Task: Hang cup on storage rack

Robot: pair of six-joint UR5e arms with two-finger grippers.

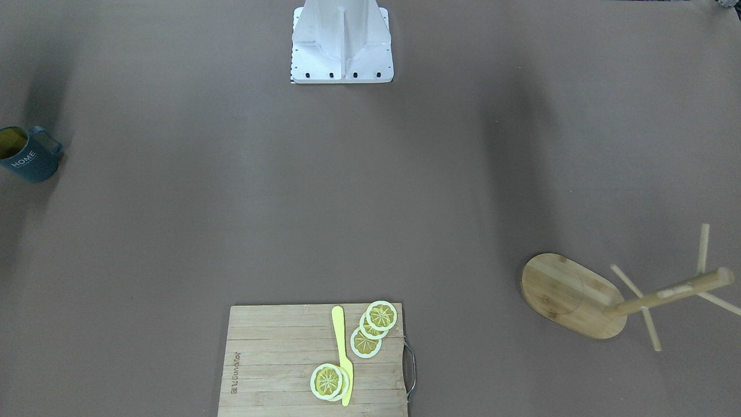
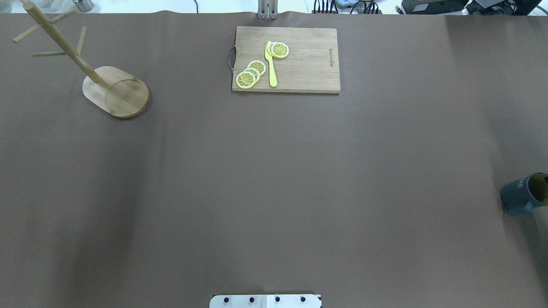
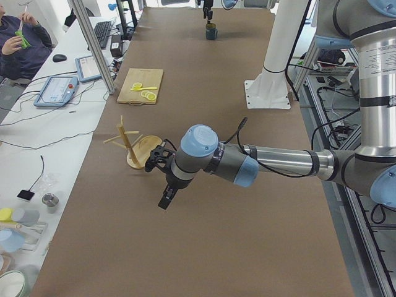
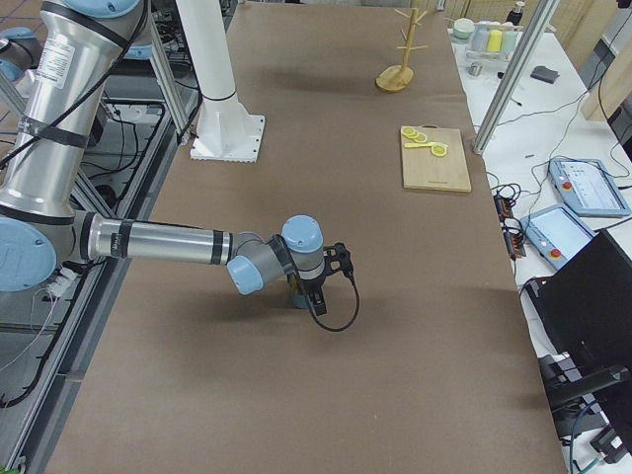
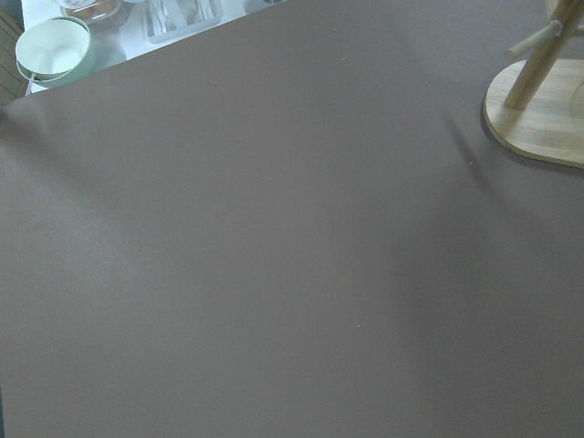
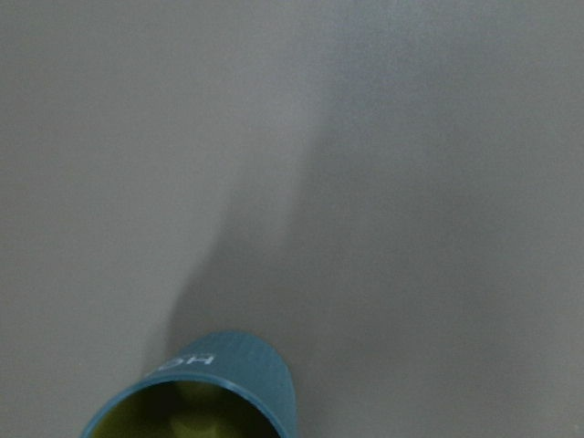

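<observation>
The teal-blue cup [image 1: 29,155] with white "HOME" lettering stands upright well in from the table's edge on my right side. It also shows in the overhead view [image 2: 523,195] and in the right wrist view [image 6: 214,388], yellow inside. The bamboo storage rack [image 1: 570,294] stands far off on my left side [image 2: 114,91], and its base shows in the left wrist view [image 5: 540,123]. My right gripper [image 4: 314,294] hangs just over the cup, which it partly hides. My left gripper [image 3: 166,199] hovers above the table near the rack [image 3: 133,148]. I cannot tell whether either gripper is open or shut.
A bamboo cutting board [image 2: 299,60] with lemon slices [image 2: 250,73] and a yellow knife [image 2: 270,64] lies at the table's far middle. The white robot base [image 1: 341,46] stands at the near edge. Bowls [image 5: 53,47] sit beyond the left end.
</observation>
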